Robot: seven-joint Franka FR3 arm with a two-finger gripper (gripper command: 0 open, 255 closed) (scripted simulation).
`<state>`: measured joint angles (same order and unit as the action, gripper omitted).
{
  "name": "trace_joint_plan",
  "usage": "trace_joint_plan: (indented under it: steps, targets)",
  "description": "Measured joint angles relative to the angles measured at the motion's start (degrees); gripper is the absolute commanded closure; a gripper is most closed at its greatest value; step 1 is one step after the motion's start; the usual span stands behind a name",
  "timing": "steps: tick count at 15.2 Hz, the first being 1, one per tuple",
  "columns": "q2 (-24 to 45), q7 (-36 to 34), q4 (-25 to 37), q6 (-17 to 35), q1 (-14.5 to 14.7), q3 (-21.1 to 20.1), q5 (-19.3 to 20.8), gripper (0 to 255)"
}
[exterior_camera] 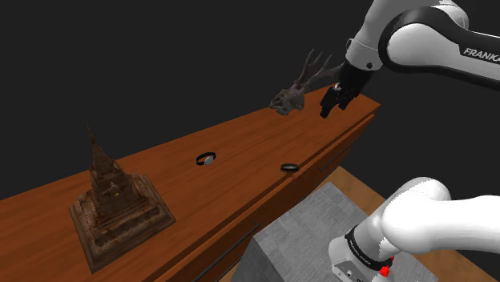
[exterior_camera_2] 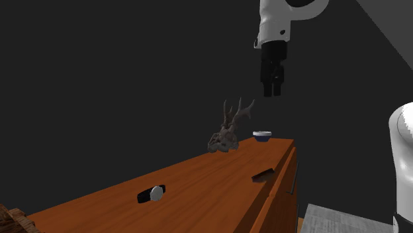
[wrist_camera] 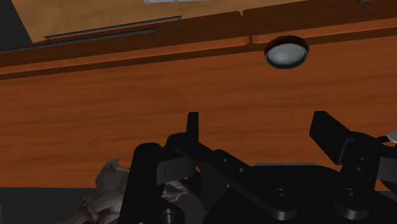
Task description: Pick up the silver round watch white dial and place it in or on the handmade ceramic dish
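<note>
watch (exterior_camera_2: 152, 194): long axis roughly along counter (exterior_camera_2: 205, 173) length | hand (exterior_camera_2: 272, 91): fingers apart, empty

Fingers apart, the end effector (wrist_camera: 257, 127) hangs over a wooden top (wrist_camera: 95, 114) bearing a dark-rimmed grey round object (wrist_camera: 286, 53).

Antlered skull (wrist_camera: 109, 179) partly hidden behind claw (wrist_camera: 258, 121), temple model (exterior_camera_2: 8, 220) cut by edge

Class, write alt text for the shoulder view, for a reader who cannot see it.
A white robot arm holds its black end effector above the far end of a long wooden cabinet top, beside an antlered skull. A watch lies mid-surface, a tiered tower model nearer the camera.
</note>
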<state>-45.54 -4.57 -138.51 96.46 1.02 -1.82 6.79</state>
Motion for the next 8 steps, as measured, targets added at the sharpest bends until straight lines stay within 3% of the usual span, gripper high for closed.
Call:
trace_joint_plan:
  steps: [8]
  targets:
    - [10.75, -2.99, 1.44, 7.11, 2.28, -1.87, -4.81, 0]
